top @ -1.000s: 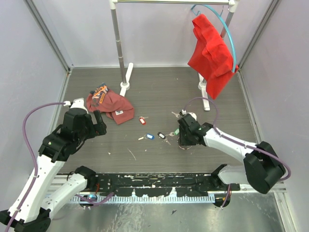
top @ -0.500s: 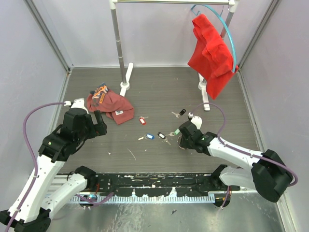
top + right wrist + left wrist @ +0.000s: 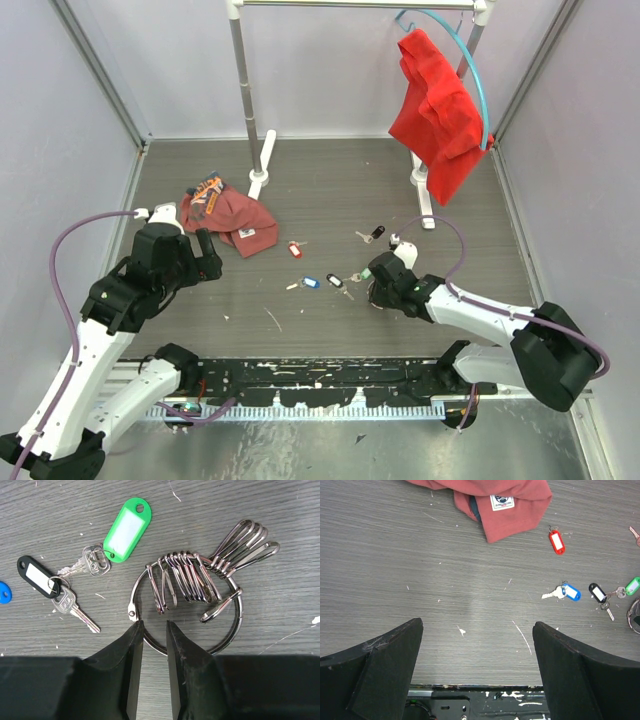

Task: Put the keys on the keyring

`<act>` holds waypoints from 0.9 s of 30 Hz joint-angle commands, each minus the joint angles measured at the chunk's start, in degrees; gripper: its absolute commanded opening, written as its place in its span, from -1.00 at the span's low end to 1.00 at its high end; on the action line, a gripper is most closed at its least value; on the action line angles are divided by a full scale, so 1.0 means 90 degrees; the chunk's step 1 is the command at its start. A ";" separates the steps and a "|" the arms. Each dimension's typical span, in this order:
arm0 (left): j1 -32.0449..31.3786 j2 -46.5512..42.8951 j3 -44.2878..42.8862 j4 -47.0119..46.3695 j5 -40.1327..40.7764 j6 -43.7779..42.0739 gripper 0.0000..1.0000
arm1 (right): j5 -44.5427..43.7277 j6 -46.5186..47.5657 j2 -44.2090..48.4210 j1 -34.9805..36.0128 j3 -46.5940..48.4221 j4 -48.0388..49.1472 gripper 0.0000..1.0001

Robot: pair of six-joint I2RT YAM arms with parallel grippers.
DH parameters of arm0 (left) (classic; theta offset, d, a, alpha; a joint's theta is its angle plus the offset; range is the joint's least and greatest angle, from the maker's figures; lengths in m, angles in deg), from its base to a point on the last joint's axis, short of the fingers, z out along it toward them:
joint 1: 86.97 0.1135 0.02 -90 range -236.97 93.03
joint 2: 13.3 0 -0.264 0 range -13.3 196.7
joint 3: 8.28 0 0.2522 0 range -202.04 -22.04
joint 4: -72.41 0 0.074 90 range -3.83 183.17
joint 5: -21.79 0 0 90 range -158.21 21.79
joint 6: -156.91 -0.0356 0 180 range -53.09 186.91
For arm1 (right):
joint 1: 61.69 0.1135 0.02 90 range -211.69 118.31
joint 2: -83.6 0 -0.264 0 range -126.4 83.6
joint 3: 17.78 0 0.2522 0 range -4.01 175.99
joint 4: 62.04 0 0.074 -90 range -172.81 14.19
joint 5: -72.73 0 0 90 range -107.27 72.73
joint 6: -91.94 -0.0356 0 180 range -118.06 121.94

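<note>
The keyring (image 3: 133, 597) lies flat on the bench (image 3: 280, 510) with a bunch of snap clips (image 3: 185, 577) strung on its far side. The right hand (image 3: 153, 626) is down over its near-left arc. Its fingers are a narrow slit apart and the wire crosses the gap; whether they pinch it cannot be told.

Just left of the ring lie the green-tagged key (image 3: 126, 530) and the black-tagged key (image 3: 39, 575), close together. Farther left is the blue-tagged key (image 3: 568, 592), and the red-tagged key (image 3: 556, 541) sits near a crumpled red garment (image 3: 520, 495). The left hand (image 3: 477, 625) hangs well to the left, fingers spread wide, holding nothing.
</note>
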 commanded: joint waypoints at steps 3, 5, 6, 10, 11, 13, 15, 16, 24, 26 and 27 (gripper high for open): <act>-0.0014 0.0004 0.0104 -0.0188 -0.0070 -0.0080 0.96 | -0.0257 -0.0184 -0.0062 0.0034 0.0006 0.0320 -0.40; -0.0012 0.0004 0.0098 -0.0191 -0.0070 -0.0080 0.96 | -0.0278 -0.0211 -0.0073 0.0036 0.0007 0.0319 -0.41; -0.0010 0.0004 0.0105 -0.0192 -0.0070 -0.0080 0.96 | -0.0294 -0.0228 -0.0064 0.0034 0.0002 0.0312 -0.41; -0.0007 0.0004 0.0105 -0.0186 -0.0081 -0.0080 0.96 | -0.0347 -0.0253 -0.0075 0.0035 -0.0004 0.0274 -0.41; -0.0014 0.0004 0.0103 -0.0191 -0.0080 -0.0080 0.96 | -0.0351 -0.0255 -0.0083 0.0034 -0.0003 0.0272 -0.41; -0.0008 0.0009 0.0101 -0.0192 -0.0079 -0.0080 0.96 | -0.0363 -0.0272 -0.0098 0.0036 -0.0019 0.0272 -0.41; -0.0007 0.0014 0.0102 -0.0191 -0.0085 -0.0080 0.96 | -0.0355 -0.0272 -0.0120 0.0032 -0.0024 0.0296 -0.41; -0.0010 0.0014 0.0099 -0.0190 -0.0080 -0.0080 0.96 | -0.0346 -0.0265 -0.0135 0.0033 -0.0024 0.0306 -0.41; -0.0008 0.0028 0.0095 -0.0184 -0.0080 -0.0080 0.96 | -0.0353 -0.0214 -0.0272 0.0026 0.0022 0.0367 -0.41; -0.0008 0.0033 0.0101 -0.0189 -0.0082 -0.0080 0.96 | -0.0371 -0.0201 -0.0300 0.0026 0.0044 0.0370 -0.41; -0.0007 0.0033 0.0102 -0.0186 -0.0080 -0.0080 0.96 | -0.0391 -0.0200 -0.0310 0.0026 0.0048 0.0370 -0.41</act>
